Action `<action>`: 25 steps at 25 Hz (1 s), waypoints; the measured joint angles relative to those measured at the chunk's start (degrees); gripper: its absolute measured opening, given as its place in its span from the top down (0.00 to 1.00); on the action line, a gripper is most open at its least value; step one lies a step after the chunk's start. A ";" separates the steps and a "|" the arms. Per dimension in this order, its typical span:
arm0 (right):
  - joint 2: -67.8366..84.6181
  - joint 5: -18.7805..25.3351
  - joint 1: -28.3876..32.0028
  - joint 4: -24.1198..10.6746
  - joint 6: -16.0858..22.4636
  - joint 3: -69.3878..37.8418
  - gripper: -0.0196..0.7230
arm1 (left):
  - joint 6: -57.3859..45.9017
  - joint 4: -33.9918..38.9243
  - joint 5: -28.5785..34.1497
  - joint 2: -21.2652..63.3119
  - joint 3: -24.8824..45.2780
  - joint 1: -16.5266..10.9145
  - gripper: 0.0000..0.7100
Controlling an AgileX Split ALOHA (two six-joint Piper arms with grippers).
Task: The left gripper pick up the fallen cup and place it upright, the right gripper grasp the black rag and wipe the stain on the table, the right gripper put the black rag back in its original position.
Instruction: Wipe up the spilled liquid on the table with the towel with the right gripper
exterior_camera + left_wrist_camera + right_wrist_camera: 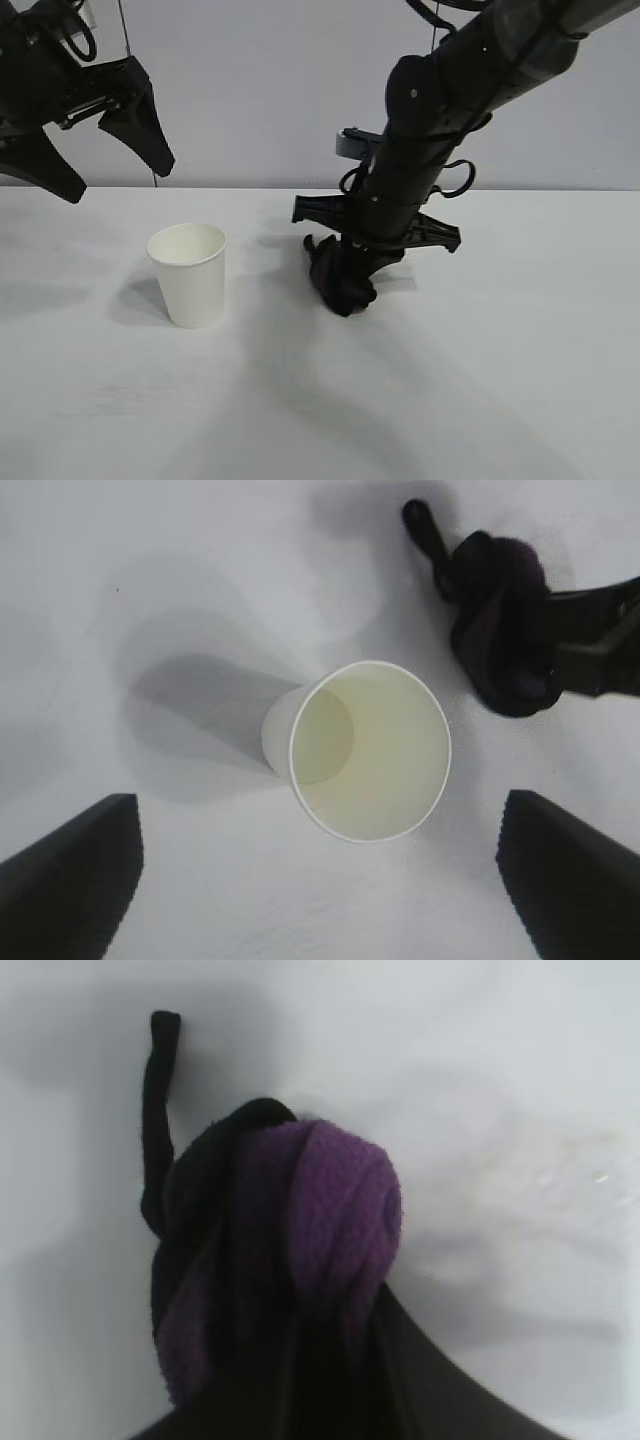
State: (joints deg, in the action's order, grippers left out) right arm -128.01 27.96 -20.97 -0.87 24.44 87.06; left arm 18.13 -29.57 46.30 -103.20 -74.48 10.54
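Your cup (190, 273) stands upright on the table (500, 400), mouth up, in the left half and roughly midway between the far and near edges. From the left wrist view you look straight down into the cup (370, 752); its inside is bare and the rolled rim is whole all the way round.

To its right, near the middle of the table and well apart from the cup, the rag (340, 278) sits bunched under the right gripper (352, 272). The right gripper has its fingers clamped on the rag, pressing the cloth down onto the tabletop, with the wide crossbar level just above it. In the right wrist view the rag (270, 1260) shows a purple fold bulging out between the fingers, and a thin black strip of cloth trails away across the table (500, 1080). You can see the same strip and bundle of rag (500, 630) from the left wrist view, beside the cup.

Your left gripper (115, 150) hangs in the air above the table's far left corner, higher than the cup and to its left, with its jaws spread wide and holding nothing. Its two wedge fingers (70, 880) frame the cup without touching it.
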 joint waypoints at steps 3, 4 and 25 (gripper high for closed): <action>0.60 2.02 2.85 -0.69 0.00 -0.07 0.84 | 0.00 0.00 0.00 0.00 0.00 0.00 0.02; 0.87 2.81 3.59 -1.17 0.00 -0.07 0.84 | 0.00 0.00 0.00 0.00 0.00 0.00 0.02; 14.13 6.42 15.68 -6.24 -3.27 -16.86 0.84 | 0.00 0.00 0.51 0.00 0.00 0.00 0.02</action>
State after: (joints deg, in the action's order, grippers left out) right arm -113.88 34.38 -5.29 -7.11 21.17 70.21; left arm 18.13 -29.57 46.81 -103.20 -74.48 10.54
